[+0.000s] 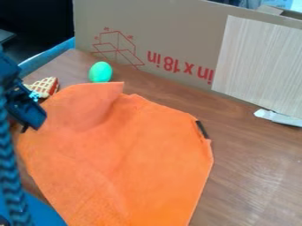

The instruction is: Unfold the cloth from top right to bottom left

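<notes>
My dark blue two-finger gripper (31,123) is at the orange cloth's upper left edge; can't tell if it's clenched, released or grasping fabric. Probably parked there to work that side. Orange, soft-looking fabric cloth (121,159) lies on the brown wood-grain table (254,163), top flap creased and slightly raised, right edge kinked, so likely some unfolding left. Short black strip (202,129) at the cloth's right edge, purpose unclear. Beyond the cloth's top: smooth green egg-shaped toy (101,72) and red-sided, waffle-patterned toy (46,86), presumably set aside as clutter. Flat brown cardboard (177,57) stands behind the cloth, maybe as backdrop.
</notes>
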Action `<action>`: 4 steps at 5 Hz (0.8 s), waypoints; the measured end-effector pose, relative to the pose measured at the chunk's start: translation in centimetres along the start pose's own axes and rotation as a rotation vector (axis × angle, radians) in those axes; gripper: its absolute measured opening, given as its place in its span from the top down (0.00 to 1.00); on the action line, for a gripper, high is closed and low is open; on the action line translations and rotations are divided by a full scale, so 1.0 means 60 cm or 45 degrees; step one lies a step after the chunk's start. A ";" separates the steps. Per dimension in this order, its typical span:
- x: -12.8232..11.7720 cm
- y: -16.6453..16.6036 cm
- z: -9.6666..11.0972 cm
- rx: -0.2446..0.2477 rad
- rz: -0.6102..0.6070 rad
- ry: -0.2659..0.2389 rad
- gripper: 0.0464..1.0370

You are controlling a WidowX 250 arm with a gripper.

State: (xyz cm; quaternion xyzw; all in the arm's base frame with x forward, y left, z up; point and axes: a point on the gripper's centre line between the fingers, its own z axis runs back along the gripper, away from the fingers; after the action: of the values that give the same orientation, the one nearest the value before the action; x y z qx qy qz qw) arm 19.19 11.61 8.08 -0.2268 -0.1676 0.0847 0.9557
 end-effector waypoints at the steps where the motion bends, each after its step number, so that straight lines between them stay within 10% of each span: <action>1: -0.004 0.000 0.011 0.045 -0.004 -0.044 0.85; 4: -0.005 -0.012 0.026 0.180 -0.132 0.085 0.05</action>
State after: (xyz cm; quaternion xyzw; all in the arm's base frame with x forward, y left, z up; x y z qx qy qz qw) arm 18.42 11.57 9.64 -0.1526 -0.1409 0.0392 0.9774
